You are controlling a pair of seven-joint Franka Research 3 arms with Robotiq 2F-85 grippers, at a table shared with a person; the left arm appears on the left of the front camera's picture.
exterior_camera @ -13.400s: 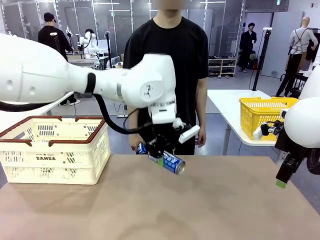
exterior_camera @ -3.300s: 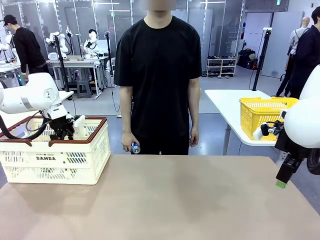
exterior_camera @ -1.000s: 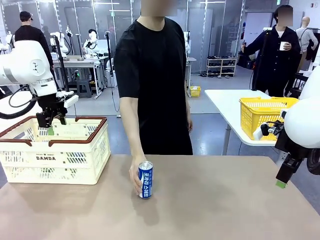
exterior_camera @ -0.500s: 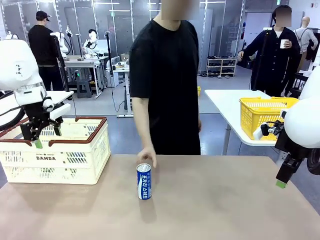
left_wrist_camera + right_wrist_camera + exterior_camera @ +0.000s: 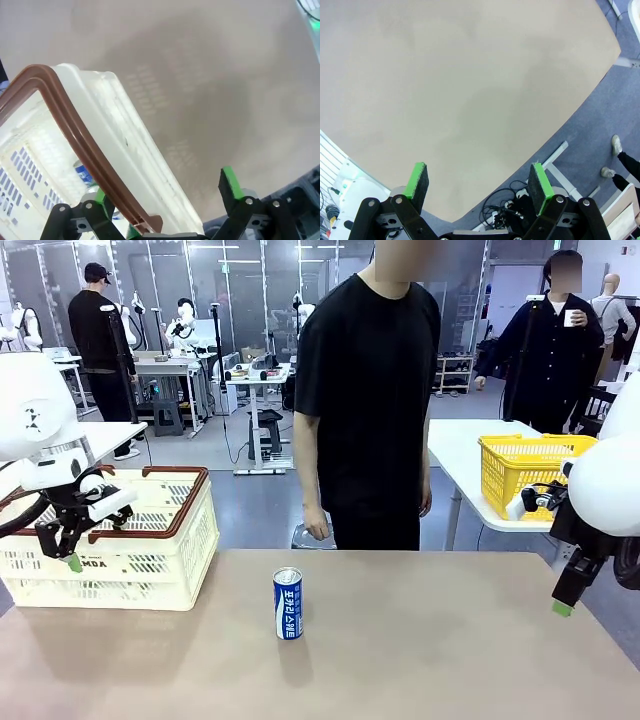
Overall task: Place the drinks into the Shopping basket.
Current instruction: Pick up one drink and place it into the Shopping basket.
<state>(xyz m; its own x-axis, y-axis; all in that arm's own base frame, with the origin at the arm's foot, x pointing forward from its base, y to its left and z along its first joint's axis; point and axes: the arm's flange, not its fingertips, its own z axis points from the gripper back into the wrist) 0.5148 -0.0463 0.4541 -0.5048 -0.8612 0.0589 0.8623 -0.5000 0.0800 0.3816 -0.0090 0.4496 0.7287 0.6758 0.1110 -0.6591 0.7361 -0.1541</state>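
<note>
1. The blue can stands upright on the worktop, left of centre and toward the far edge, with bare surface on every side of it.
2. The Shopping basket sits at the worktop's far left corner. In the left wrist view a blue can lies inside the Shopping basket, beneath the brown rim.
3. The left pincer hangs released in front of the basket's near wall, empty. In the left wrist view its green pads straddle the basket's rim corner, with no contact discernible.
4. The right pincer hangs at the worktop's right edge, released and empty. In the right wrist view the right pincer points down over the worktop's edge and the floor beyond.
5. The person stands behind the far edge, one hand lowered and apart from the standing can.
6. A yellow basket rests on a separate table to the right.
</note>
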